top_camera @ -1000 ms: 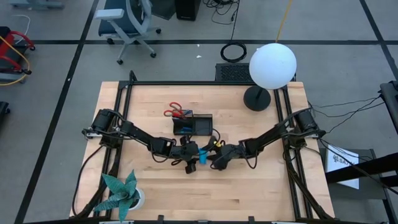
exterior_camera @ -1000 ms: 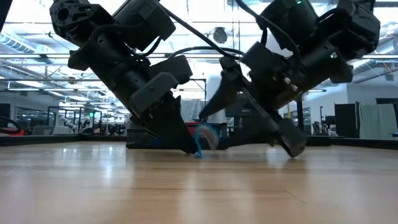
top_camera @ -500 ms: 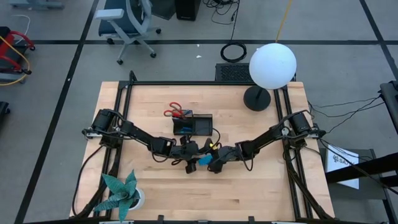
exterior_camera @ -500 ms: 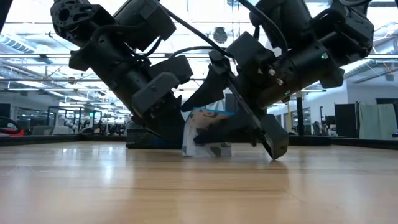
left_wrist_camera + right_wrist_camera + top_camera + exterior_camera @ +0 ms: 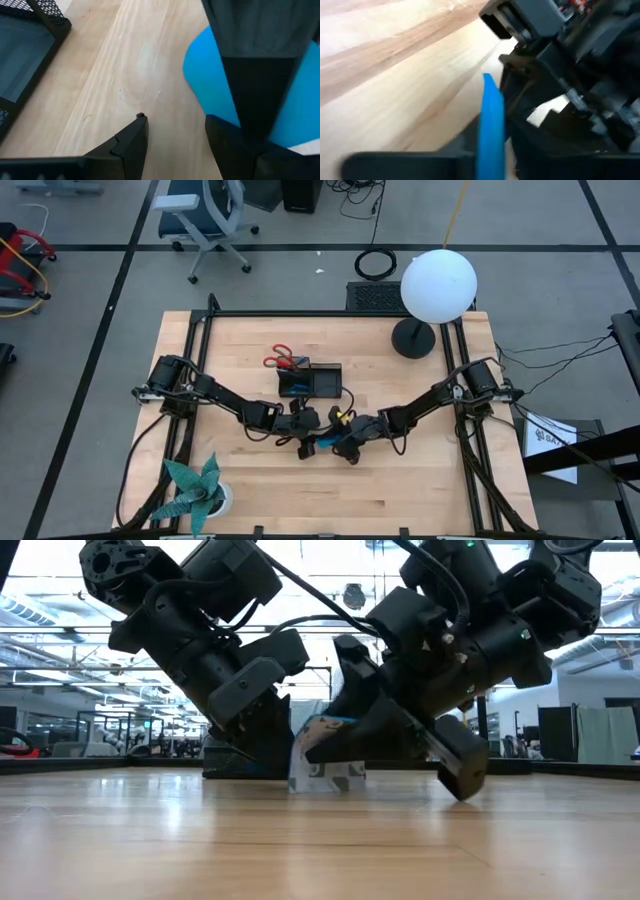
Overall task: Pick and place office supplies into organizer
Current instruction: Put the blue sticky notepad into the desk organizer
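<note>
Bright blue square notepad [image 5: 322, 752], light and bendy, stands tilted near the black mesh organizer [image 5: 312, 380]; right gripper [image 5: 343, 446] pinches its edge, left gripper [image 5: 308, 446] stays spread beside it.

Blue notepad [image 5: 325, 442] mostly hidden between both grippers, organizer [image 5: 22, 47] cut off — contents too small.

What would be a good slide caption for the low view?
Both grippers, left and right, meet at a tilted blue notepad on the wooden table, in front of the black organizer.
</note>
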